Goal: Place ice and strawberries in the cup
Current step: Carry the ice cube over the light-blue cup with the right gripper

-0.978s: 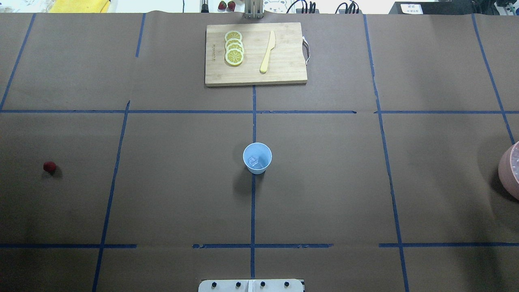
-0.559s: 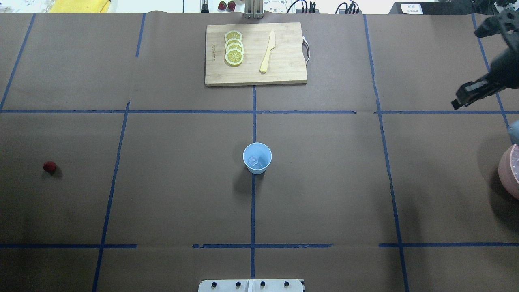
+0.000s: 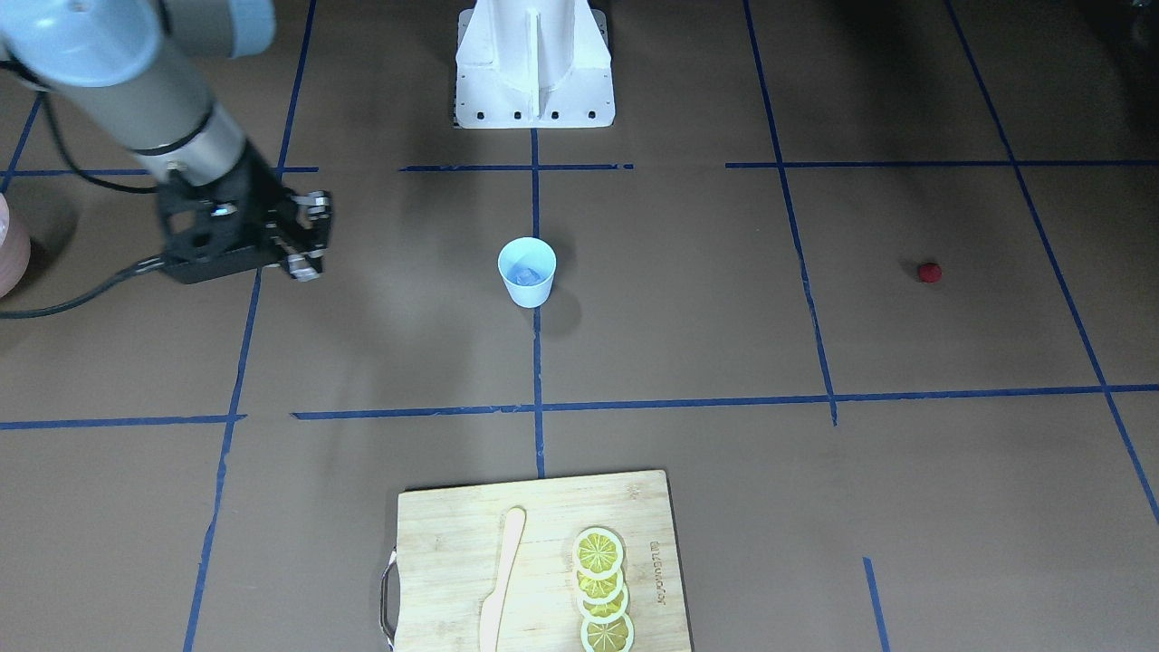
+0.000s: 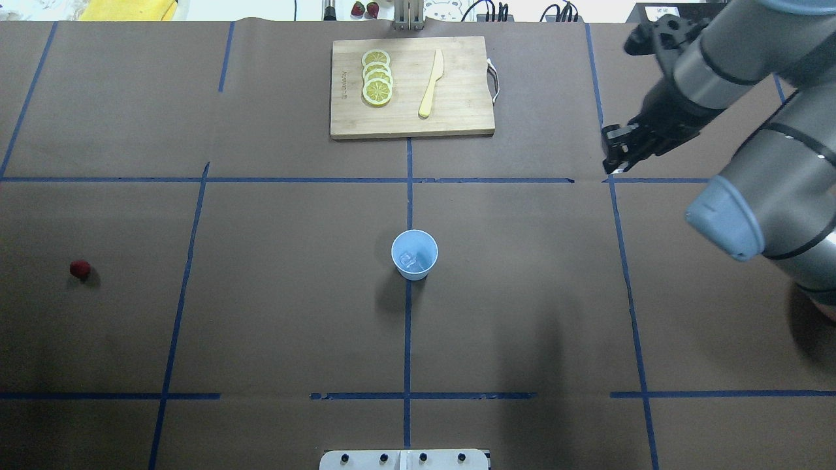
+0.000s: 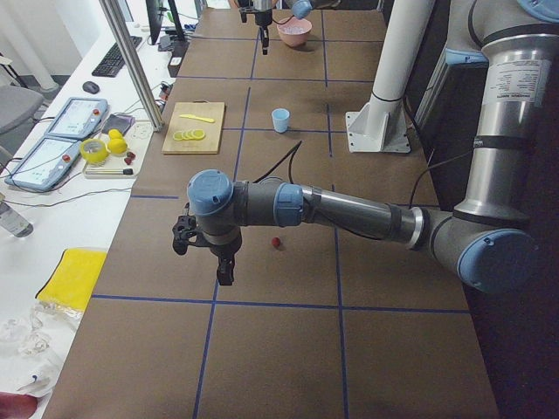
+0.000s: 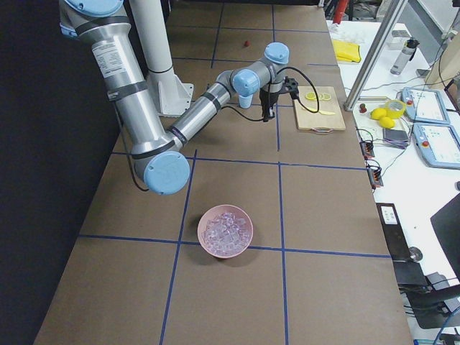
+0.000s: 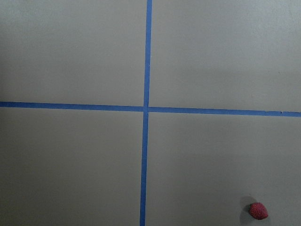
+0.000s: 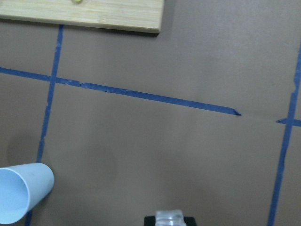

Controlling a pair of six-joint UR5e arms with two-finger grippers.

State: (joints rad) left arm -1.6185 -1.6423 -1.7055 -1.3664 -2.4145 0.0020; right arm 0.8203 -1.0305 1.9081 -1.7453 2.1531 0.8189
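Note:
The pale blue cup (image 4: 424,247) stands upright at the table's middle with an ice cube (image 4: 409,261) inside. My right gripper (image 4: 612,155) hangs above the table, to the right of the cup and further back. In the right wrist view it is shut on a clear ice cube (image 8: 170,218), with the cup (image 8: 21,193) at lower left. The small red strawberry (image 4: 80,268) lies alone at the far left. The left gripper (image 5: 223,269) shows only in the exterior left view, near the strawberry (image 5: 276,242); I cannot tell whether it is open or shut. The left wrist view shows the strawberry (image 7: 258,211) at lower right.
A wooden cutting board (image 4: 457,111) at the back middle holds lemon slices (image 4: 377,78) and a yellow knife (image 4: 431,83). A pink bowl (image 6: 208,248) full of ice stands at the table's right end. Blue tape lines cross the brown table.
My right arm has come into the overhead view from the right edge, and its gripper has moved left towards the table's middle. The cup and the strawberry have not moved.

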